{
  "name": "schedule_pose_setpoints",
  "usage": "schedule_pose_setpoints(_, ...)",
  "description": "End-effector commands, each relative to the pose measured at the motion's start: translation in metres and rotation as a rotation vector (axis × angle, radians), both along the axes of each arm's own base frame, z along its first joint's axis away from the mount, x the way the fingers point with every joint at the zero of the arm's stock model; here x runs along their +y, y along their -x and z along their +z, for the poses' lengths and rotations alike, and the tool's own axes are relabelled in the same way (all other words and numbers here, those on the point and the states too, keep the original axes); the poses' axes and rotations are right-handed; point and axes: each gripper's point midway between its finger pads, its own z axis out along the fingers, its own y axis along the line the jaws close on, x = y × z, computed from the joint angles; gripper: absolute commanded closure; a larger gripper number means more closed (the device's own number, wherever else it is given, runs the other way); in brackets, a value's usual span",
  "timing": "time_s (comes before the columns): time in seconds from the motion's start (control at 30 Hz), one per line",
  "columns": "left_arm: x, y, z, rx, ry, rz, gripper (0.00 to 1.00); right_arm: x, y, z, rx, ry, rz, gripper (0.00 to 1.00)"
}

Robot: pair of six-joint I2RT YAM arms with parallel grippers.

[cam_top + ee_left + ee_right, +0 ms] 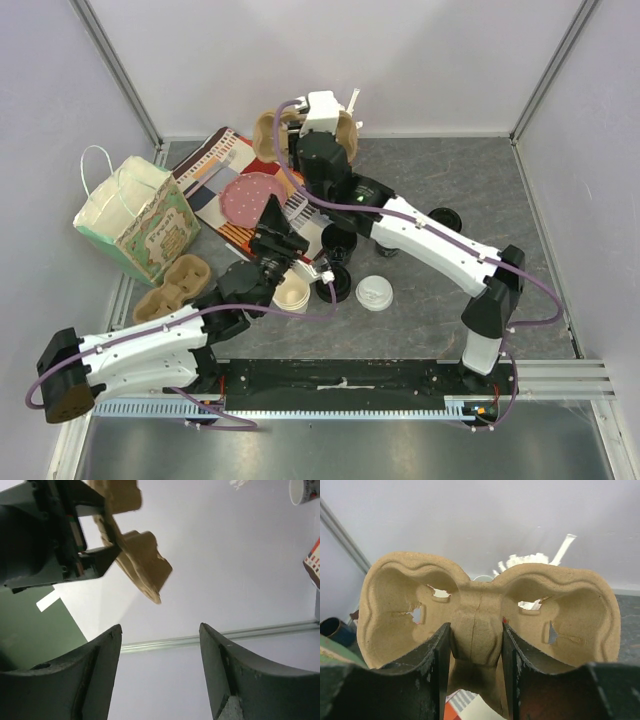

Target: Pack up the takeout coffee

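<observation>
Coffee cup (340,243) stands upright; carrier (476,602) held crosswise.

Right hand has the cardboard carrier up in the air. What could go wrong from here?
1. The right hand pinches the cardboard carrier only by its narrow centre ridge, so it might tilt or slip on the way down.
2. The open left hand sits close beneath it, near a pink plate; lowering the carrier there could clip that arm.
</observation>
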Motion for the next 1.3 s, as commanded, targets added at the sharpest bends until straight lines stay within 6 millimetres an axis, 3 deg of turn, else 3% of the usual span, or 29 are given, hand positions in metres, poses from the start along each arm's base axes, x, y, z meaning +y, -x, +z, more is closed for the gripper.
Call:
schedule_pose_setpoints(0.0,0.007,-0.004,-0.005,0.222,-0.053,0.066,0.3,-0.054,-0.006,0.046,-0.065,-0.098,-0.065,0.53)
schedule_pose_setpoints(0.07,0.012,0.001,-0.029,0.434,-0.03,0.094,0.3,-0.073,-0.009,0.046,-0.064,-0.089,-0.096,0.52)
schedule_pose_setpoints(0.1,0.02,0.012,-0.037,0.615,0.061,0.144,0.29,-0.093,-0.011,0.048,-0.067,-0.091,-0.128,0.52)
schedule_pose_setpoints(0.13,0.009,0.022,-0.046,0.75,0.117,0.105,0.29,-0.104,-0.012,0.049,-0.069,-0.095,-0.142,0.53)
schedule_pose_setpoints(0.17,0.004,0.031,-0.051,0.857,0.17,0.109,0.29,-0.112,-0.012,0.049,-0.068,-0.095,-0.148,0.53)
schedule_pose_setpoints(0.2,-0.002,0.044,-0.035,0.963,0.331,0.11,0.29,-0.129,-0.012,0.051,-0.07,-0.105,-0.171,0.53)
schedule_pose_setpoints(0.23,-0.011,0.066,-0.063,1.161,0.27,0.119,0.3,-0.135,-0.013,0.05,-0.069,-0.102,-0.171,0.53)
schedule_pose_setpoints(0.3,-0.022,0.088,-0.07,1.319,0.339,0.122,0.3,-0.151,-0.011,0.049,-0.066,-0.097,-0.194,0.53)
schedule_pose_setpoints(0.33,-0.027,0.107,-0.083,1.453,0.319,0.107,0.29,-0.156,-0.011,0.047,-0.064,-0.09,-0.2,0.53)
schedule_pose_setpoints(0.4,-0.027,0.123,-0.102,1.594,0.339,0.153,0.27,-0.172,-0.009,0.043,-0.054,-0.078,-0.223,0.53)
schedule_pose_setpoints(0.47,-0.022,0.118,-0.114,1.719,0.437,0.225,0.27,-0.181,-0.006,0.039,-0.045,-0.072,-0.231,0.53)
schedule_pose_setpoints(0.6,0.005,0.062,-0.115,1.644,0.647,0.324,0.26,-0.202,0.003,0.029,-0.033,-0.085,-0.244,0.53)
schedule_pose_setpoints(0.73,-0.012,0.066,-0.114,1.712,0.72,0.229,0.22,-0.209,0.006,0.019,-0.012,-0.07,-0.251,0.53)
schedule_pose_setpoints(0.93,-0.008,0.058,-0.153,1.698,0.828,0.313,0.22,-0.212,0.012,0.012,0.004,-0.066,-0.24,0.53)
schedule_pose_setpoints(0.97,-0.004,0.058,-0.166,1.689,0.83,0.356,0.22,-0.213,0.012,0.011,0.005,-0.065,-0.242,0.53)
schedule_pose_setpoints(1.07,0.007,0.036,-0.185,1.574,0.845,0.442,0.22,-0.213,0.014,0.011,0.006,-0.066,-0.234,0.54)
schedule_pose_setpoints(1.27,0.001,0.033,-0.206,1.599,0.862,0.467,0.25,-0.215,0.016,0.005,0.02,-0.047,-0.23,0.54)
